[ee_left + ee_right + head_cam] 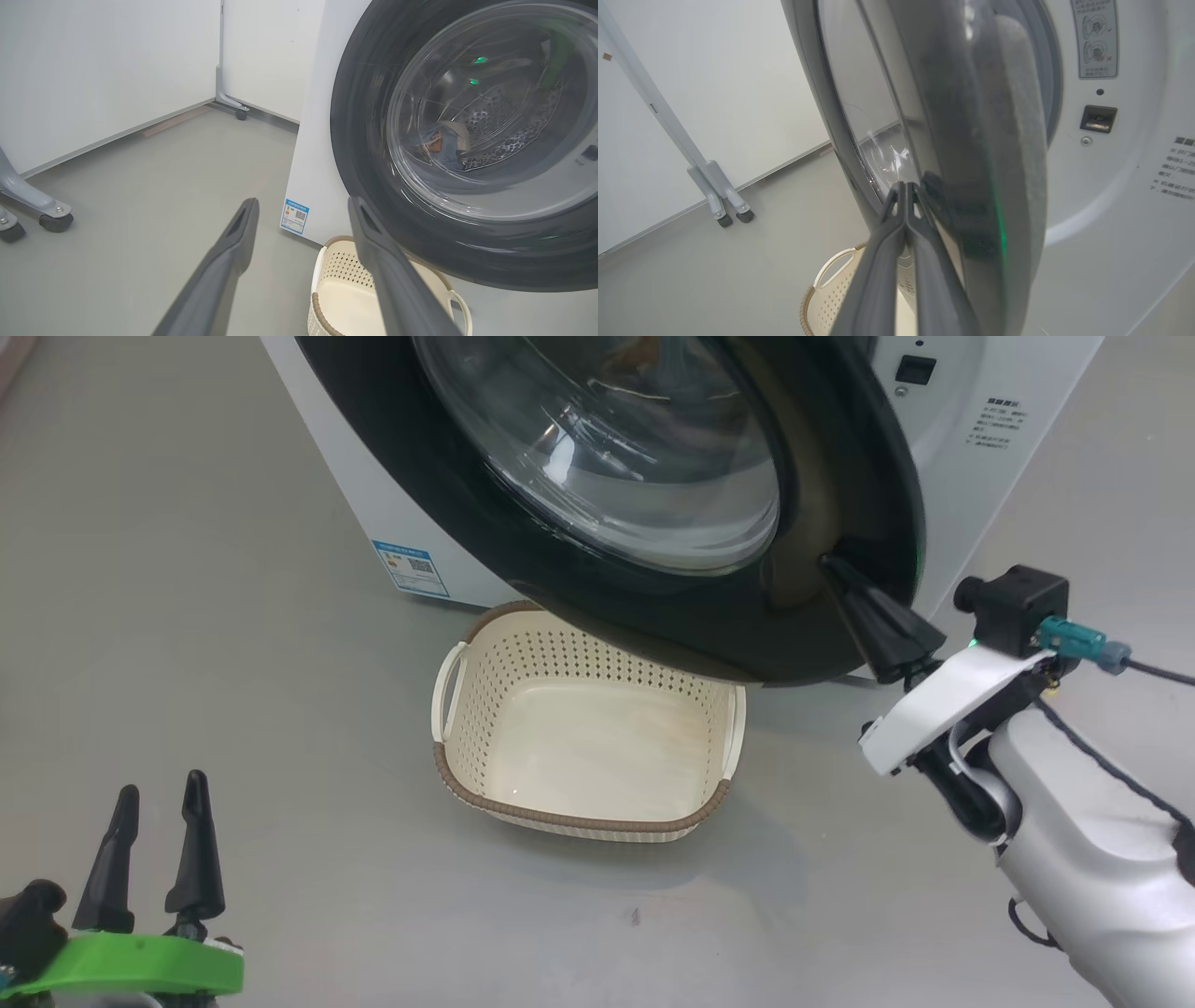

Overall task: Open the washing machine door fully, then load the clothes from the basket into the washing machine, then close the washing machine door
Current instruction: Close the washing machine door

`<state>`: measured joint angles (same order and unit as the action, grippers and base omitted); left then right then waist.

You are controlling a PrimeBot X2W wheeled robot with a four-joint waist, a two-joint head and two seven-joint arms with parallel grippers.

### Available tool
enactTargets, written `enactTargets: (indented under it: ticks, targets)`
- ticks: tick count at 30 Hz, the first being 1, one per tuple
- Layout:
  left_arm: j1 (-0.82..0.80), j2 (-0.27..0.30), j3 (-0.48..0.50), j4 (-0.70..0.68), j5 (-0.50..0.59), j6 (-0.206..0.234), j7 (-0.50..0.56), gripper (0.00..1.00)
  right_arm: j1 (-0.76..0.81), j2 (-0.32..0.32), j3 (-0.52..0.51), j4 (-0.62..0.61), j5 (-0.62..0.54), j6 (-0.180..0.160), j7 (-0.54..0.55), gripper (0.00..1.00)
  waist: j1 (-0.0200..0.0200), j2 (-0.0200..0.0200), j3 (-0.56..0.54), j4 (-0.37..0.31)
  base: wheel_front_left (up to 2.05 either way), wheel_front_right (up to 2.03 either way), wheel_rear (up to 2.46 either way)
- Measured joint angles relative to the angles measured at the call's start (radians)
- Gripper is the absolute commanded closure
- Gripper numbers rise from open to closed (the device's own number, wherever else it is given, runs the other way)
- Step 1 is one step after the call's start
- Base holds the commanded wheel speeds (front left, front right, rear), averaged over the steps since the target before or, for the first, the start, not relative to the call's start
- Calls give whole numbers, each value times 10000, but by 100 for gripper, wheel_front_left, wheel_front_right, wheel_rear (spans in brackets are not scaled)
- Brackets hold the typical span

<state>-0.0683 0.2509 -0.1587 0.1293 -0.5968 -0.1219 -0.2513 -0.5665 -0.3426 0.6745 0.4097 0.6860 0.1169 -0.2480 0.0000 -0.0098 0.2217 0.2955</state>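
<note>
Jaws pinched together, our right gripper [828, 563] touches the round, black-rimmed glass washing machine door [653, 616] (left gripper [161, 784] gapes wide, well apart).

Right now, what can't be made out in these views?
Head view: washing machine door, top cut by the upper edge; basket, far end hidden under the door.
Left wrist view: clothes inside, blurred behind door glass.
Right wrist view: washing machine panel print, too small.

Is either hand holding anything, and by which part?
Nothing is held. The left hand is open and empty; the right hand is shut, tips against the inner rim of the washing machine door.
</note>
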Motion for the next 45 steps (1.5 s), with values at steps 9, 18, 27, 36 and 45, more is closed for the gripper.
enactTargets:
  ticks: [9,18,27,36,45]
  targets:
    - [-254,-12,46,-33,-25,0,0,0,-869,-359,-640,433,-71,-290,-2,100,0,0,509,189,0,0,0]
    - [-451,-21,82,-59,-217,0,0,0,-1766,-637,-1072,920,-84,-387,-2,100,0,0,932,268,0,0,0]
    - [-722,-56,19,-82,-286,0,0,0,-2503,-863,-1354,1298,-84,-389,-29,100,0,0,1261,341,0,0,0]
    - [-872,-48,-4,-29,-288,0,0,0,-2897,-943,-1659,1703,-86,-771,-33,100,0,0,1429,426,0,0,0]
    - [-917,-48,61,50,-288,0,0,0,-2917,-748,-1661,2102,-194,-924,-117,100,0,0,1363,403,0,0,0]
